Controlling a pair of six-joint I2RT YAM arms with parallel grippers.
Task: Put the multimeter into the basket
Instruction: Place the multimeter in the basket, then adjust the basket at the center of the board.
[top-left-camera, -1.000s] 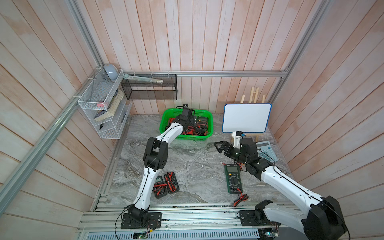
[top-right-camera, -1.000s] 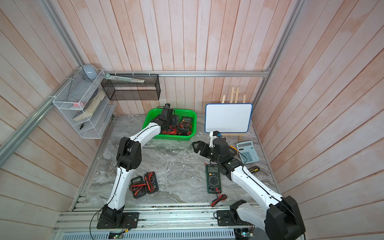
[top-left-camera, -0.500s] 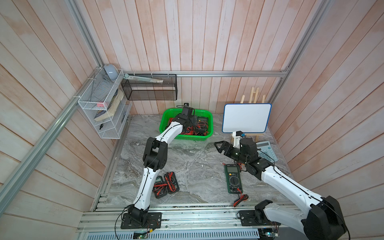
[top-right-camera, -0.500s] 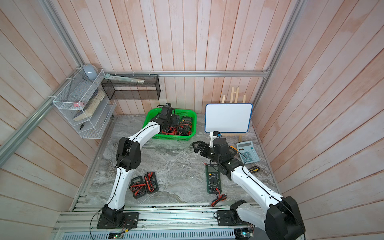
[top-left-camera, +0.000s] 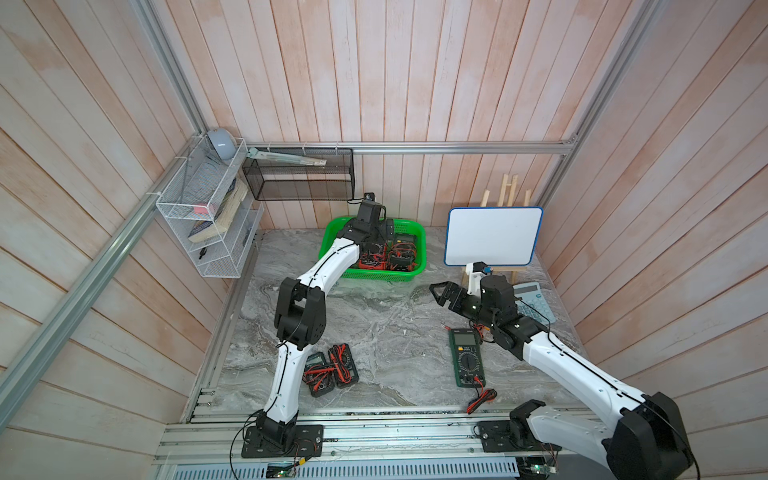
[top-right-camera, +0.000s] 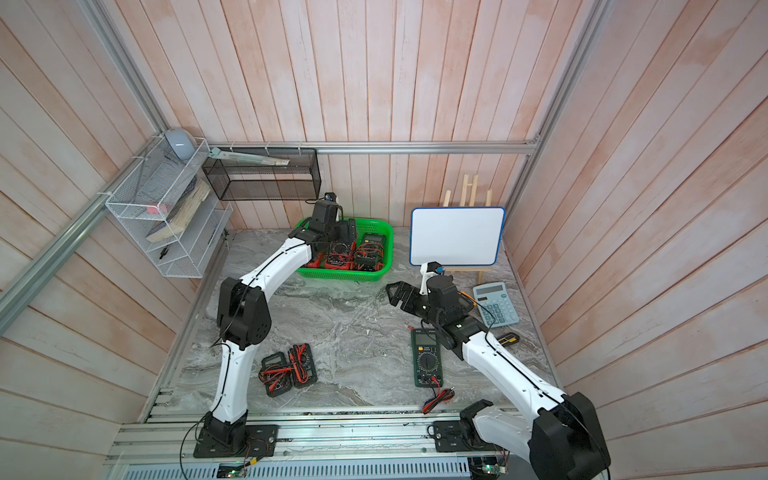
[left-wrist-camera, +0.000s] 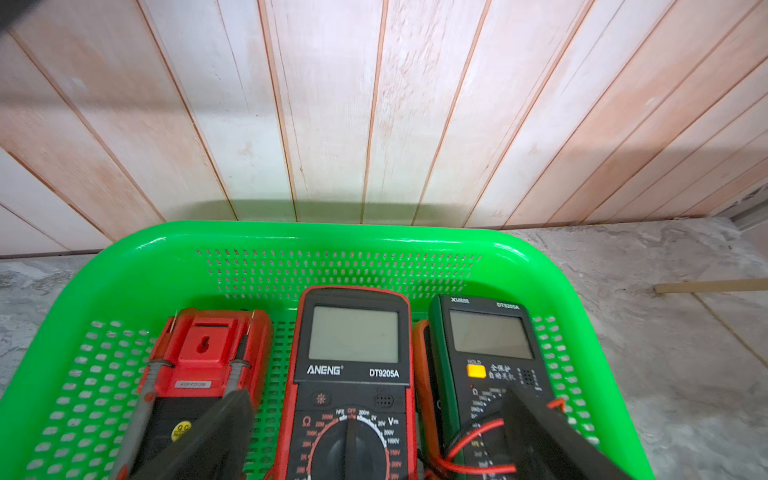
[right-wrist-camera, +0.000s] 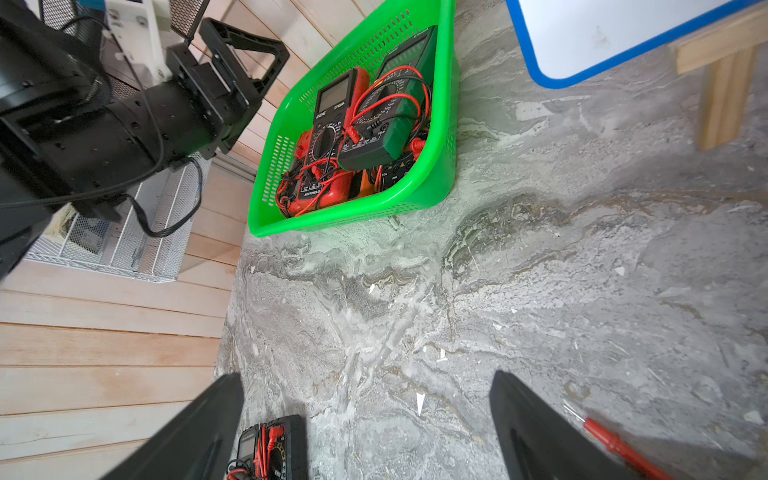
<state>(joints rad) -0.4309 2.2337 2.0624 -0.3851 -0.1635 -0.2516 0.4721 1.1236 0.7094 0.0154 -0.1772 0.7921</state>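
Observation:
The green basket (top-left-camera: 376, 275) (top-right-camera: 345, 276) stands at the back of the table and holds several multimeters with red leads. My left gripper (top-left-camera: 384, 235) (left-wrist-camera: 374, 403) hangs open over it, with nothing between its fingers, above a red-framed multimeter (left-wrist-camera: 353, 374) that lies beside a green one (left-wrist-camera: 490, 345). A green multimeter (top-left-camera: 466, 357) (top-right-camera: 427, 359) lies flat on the table at the front right. My right gripper (top-left-camera: 440, 291) (right-wrist-camera: 365, 378) is open and empty above bare table, behind that multimeter. Two black multimeters (top-left-camera: 330, 370) (right-wrist-camera: 266, 449) lie at the front left.
A whiteboard (top-left-camera: 492, 237) on a wooden easel stands at the back right, with a calculator (top-left-camera: 534, 299) in front of it. Red and black probe leads (top-left-camera: 482, 397) trail from the green multimeter. A black mesh bin (top-left-camera: 299, 178) and a white wire rack (top-left-camera: 203, 224) hang on the walls.
The left gripper has shifted slightly over the basket. The right arm and the multimeters on the table have not moved.

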